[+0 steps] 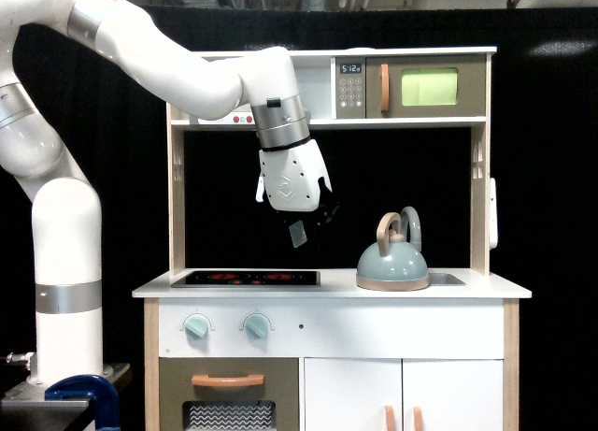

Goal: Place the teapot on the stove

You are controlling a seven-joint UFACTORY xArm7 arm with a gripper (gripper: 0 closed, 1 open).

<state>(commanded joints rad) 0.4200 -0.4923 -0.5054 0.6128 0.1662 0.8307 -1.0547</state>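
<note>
The grey-blue teapot with its tan arched handle stands upright on the white counter, right of the stove and just left of the sink. The stove is a flat black panel with red rings at the counter's left. My gripper hangs in the air above the counter between the stove and the teapot, tilted toward the exterior view's right. Its fingers hold nothing, and the gripper is well short of the teapot. The fingers are open.
A grey curved faucet rises right behind the teapot by the sink. Above are the range hood, a shelf and a toy microwave. Wooden side posts frame the counter.
</note>
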